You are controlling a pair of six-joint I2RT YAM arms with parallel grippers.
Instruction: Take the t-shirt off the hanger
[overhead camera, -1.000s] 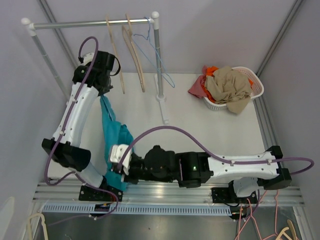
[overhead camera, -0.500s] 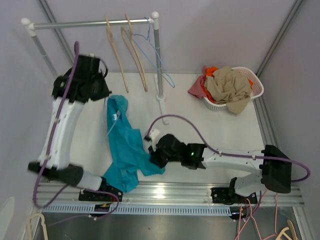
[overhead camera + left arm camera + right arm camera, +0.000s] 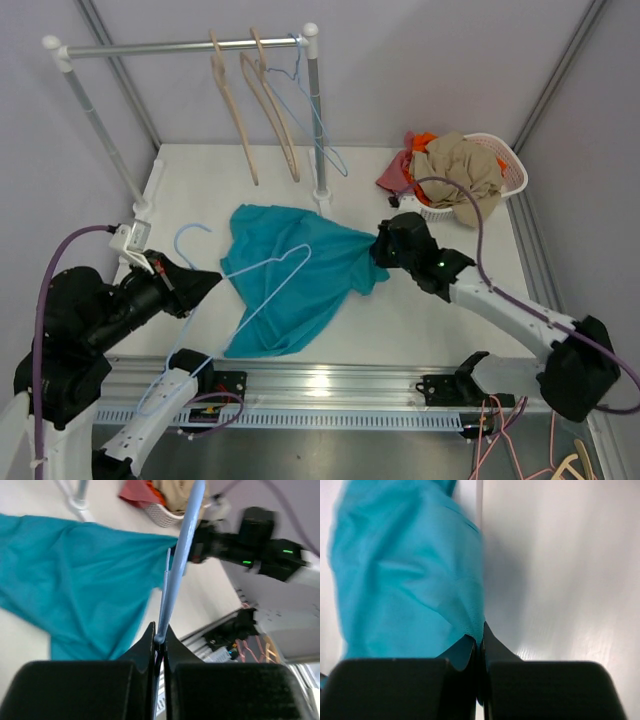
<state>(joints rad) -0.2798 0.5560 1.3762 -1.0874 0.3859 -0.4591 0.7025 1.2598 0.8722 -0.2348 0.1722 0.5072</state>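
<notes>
White table (image 3: pixel 440 310) between grey walls, with a metal rack (image 3: pixel 180 45) along the back edge carrying two wooden hangers (image 3: pixel 265 105) and a blue wire one. A basket (image 3: pixel 515 175) heaped with clothes sits at the right rear corner. The teal shirt (image 3: pixel 300 290) lies spread and rumpled on the middle of the table, in front of the rack's right post. One corner is drawn out to the right, toward the basket. The right gripper (image 3: pixel 382 248) is at that corner. Its wrist view shows the fingers closed tight on a fold of the shirt's (image 3: pixel 405 580) edge, with the rest of the cloth trailing away over the bare tabletop. The left gripper (image 3: pixel 190 284) is raised near the table's left front, and its fingers are pinched together on the wire of a light blue hanger (image 3: pixel 262 259). From above, the hanger's hook shows left of the shirt, and only the hanger's right end lies over the shirt's left half rather than inside it. In the left wrist view the hanger (image 3: pixel 182 545) rises from the closed fingertips (image 3: pixel 159 632) as a blue bar above the shirt (image 3: pixel 75 575), pointing toward the right arm and the basket beyond.
</notes>
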